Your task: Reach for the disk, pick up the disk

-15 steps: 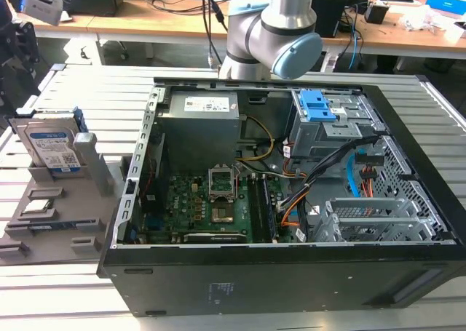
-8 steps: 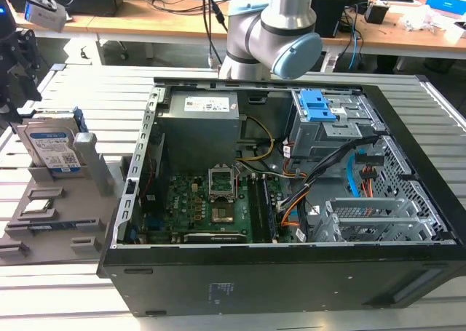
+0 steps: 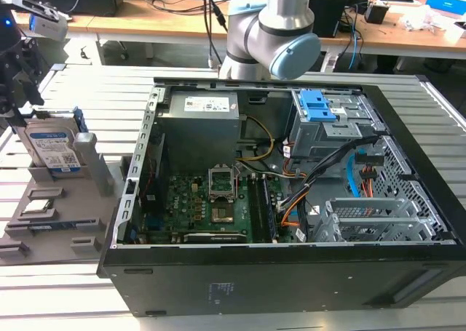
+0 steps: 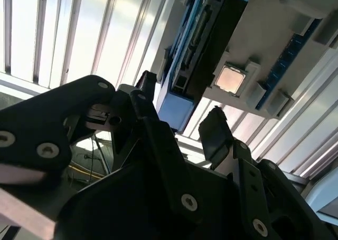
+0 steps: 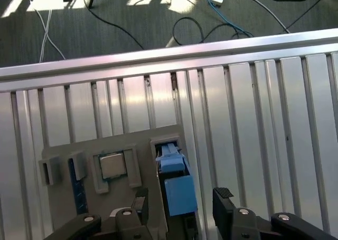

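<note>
We see the flat rectangular silver metal disk point(image 3: 55, 150), with its white-and-blue label and blue plastic frame, standing on edge in a slot of the grey plastic holder point(image 3: 80, 200). The holder rests on the slatted metal table point(image 3: 65, 287), at the exterior view's left, beside the open black computer case point(image 3: 277, 273). The black gripper point(image 5: 181, 202) hangs just above the disk, spread wide, its fingers point(image 5: 223, 198) flanking the top edge without touching. A small square silver chip point(image 5: 111, 166) lies in a neighbouring recess.
</note>
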{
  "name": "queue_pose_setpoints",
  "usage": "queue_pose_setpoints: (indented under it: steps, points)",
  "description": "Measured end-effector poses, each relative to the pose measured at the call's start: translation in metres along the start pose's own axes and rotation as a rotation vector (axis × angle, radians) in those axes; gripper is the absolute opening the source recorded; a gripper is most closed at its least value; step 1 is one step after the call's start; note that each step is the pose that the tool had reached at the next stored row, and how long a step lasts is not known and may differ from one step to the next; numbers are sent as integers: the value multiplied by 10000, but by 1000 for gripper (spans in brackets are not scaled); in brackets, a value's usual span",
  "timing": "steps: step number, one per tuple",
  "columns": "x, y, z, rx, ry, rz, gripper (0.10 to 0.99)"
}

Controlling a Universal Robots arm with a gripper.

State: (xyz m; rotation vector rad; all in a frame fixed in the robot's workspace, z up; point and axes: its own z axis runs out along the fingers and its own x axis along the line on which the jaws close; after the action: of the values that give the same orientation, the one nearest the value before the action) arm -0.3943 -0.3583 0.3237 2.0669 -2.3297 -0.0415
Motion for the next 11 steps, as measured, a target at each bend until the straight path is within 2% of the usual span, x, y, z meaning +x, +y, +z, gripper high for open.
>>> queue_pose_setpoints:
  steps: [11]
  points:
    - [-1,-9,270,-3,2,-53,600]
